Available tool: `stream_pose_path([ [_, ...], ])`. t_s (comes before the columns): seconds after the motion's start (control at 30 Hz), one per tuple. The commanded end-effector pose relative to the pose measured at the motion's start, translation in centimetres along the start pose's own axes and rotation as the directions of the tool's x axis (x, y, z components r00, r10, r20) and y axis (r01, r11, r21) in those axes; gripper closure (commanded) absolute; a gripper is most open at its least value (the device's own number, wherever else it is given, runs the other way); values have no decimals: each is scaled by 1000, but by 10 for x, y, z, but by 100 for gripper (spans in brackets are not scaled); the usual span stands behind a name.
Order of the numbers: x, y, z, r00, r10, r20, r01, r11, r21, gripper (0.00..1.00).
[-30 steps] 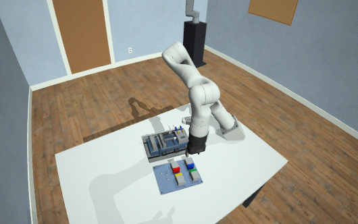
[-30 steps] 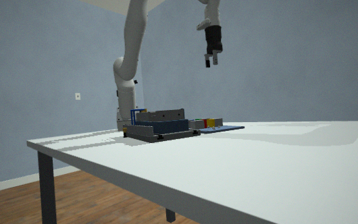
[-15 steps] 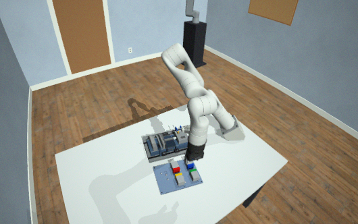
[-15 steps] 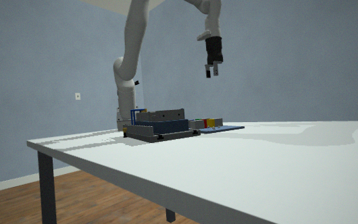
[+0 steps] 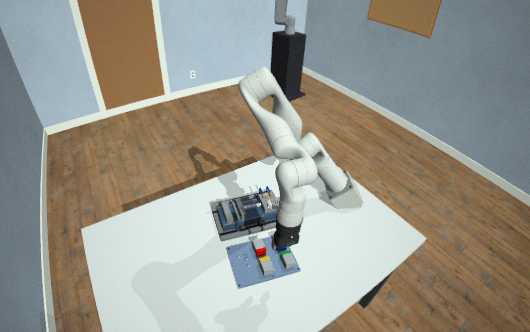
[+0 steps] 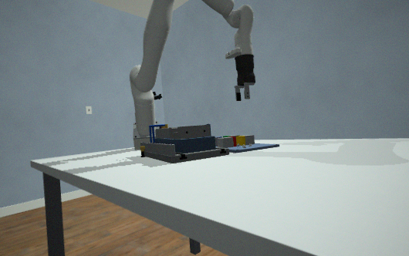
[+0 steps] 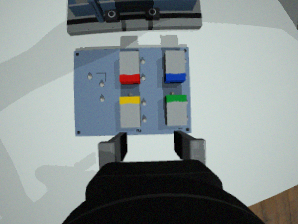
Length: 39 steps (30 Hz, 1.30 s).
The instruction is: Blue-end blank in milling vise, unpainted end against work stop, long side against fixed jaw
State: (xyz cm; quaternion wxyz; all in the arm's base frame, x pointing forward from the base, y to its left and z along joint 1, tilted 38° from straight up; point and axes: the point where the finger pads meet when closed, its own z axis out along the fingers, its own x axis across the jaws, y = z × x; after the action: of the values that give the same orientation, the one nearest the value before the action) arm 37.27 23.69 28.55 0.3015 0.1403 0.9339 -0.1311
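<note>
Hovering high with fingers wide and empty, the gripper [image 7: 152,144] is facing the blue blank [image 7: 174,68], lying far-right on the plate [image 7: 88,106], long axis seemingly near-to-far.
</note>
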Motion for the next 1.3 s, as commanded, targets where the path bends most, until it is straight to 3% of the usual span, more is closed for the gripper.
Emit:
stream_pose_path([
  [0.0,0,0,0,1000,0,0,0,1000,-1,0],
  [1.27,0,-2,-6,1000,0,-1,0,1000,9,0],
])
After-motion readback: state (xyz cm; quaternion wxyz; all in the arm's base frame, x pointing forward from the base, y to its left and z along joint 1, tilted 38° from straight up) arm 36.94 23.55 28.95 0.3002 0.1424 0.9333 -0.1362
